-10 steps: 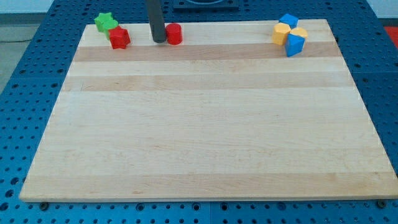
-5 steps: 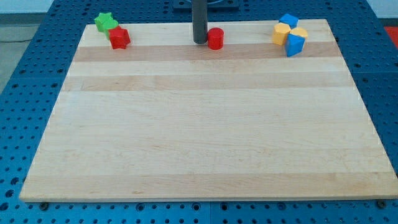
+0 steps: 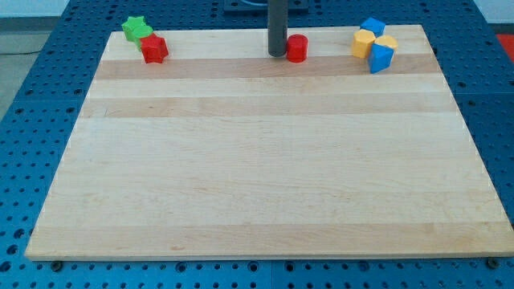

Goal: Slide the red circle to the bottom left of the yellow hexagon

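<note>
The red circle [image 3: 297, 48] stands near the board's top edge, a little right of the middle. My tip [image 3: 277, 54] touches its left side. The yellow hexagon [image 3: 362, 43] is at the top right, in a tight cluster with another yellow block [image 3: 387, 42] and two blue blocks [image 3: 373, 26] [image 3: 381, 59]. The red circle is well to the left of the hexagon, at about the same height in the view.
A green star-shaped block [image 3: 136, 29] and a red block [image 3: 153, 49] sit together at the top left corner of the wooden board [image 3: 265, 160]. A blue pegboard table surrounds the board.
My tip has moved right along the top edge, pushing the red circle with it from left of centre to right of centre. The other blocks have not moved.
</note>
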